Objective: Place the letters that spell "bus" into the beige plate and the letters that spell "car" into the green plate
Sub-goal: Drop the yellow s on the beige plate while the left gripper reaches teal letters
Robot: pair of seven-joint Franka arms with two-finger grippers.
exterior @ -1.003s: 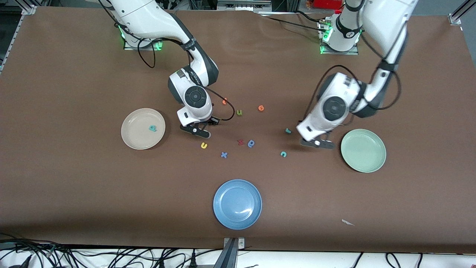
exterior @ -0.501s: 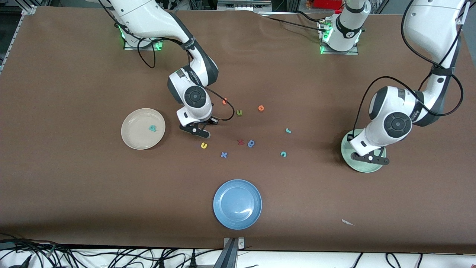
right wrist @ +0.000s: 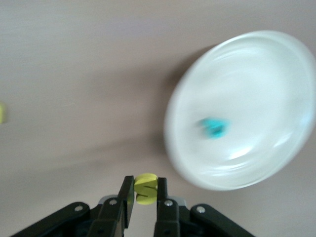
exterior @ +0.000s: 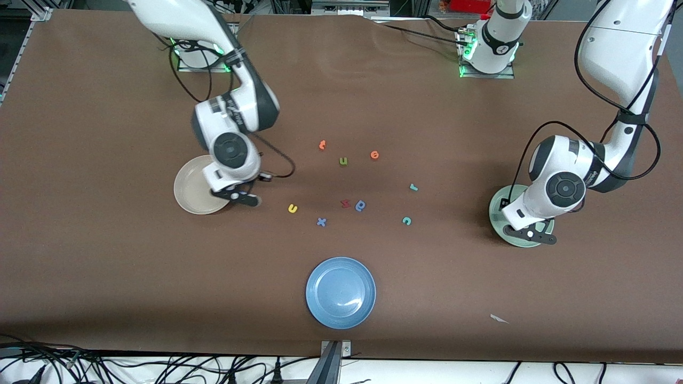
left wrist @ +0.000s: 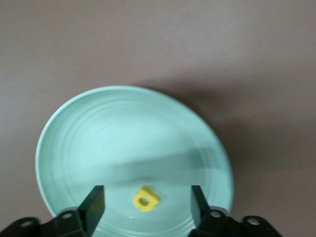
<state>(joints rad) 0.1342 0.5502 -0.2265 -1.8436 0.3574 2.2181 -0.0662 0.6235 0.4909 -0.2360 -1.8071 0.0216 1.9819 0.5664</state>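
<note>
1. Brown table (exterior: 106, 277) carries three plates with small foam letters scattered between them.
2. Beige plate (exterior: 188, 189), at the right arm's end, holds the teal "b" (right wrist: 215, 127); green plate (left wrist: 74, 143), at the left arm's end, holds the yellow "a" (left wrist: 145, 199).
3. Right tool (right wrist: 142, 195), clamped on the yellow "s" (right wrist: 145, 188), hangs just off the beige rim; it should reach the plate's middle before letting go.
4. Left tool (left wrist: 146, 202) stands open over the green plate, "a" lying free; lifting straight avoids nudging it.
5. Yellow "u" (exterior: 292, 208), teal "c" (exterior: 407, 221) and "r" (exterior: 413, 187) lie on the table.
</note>
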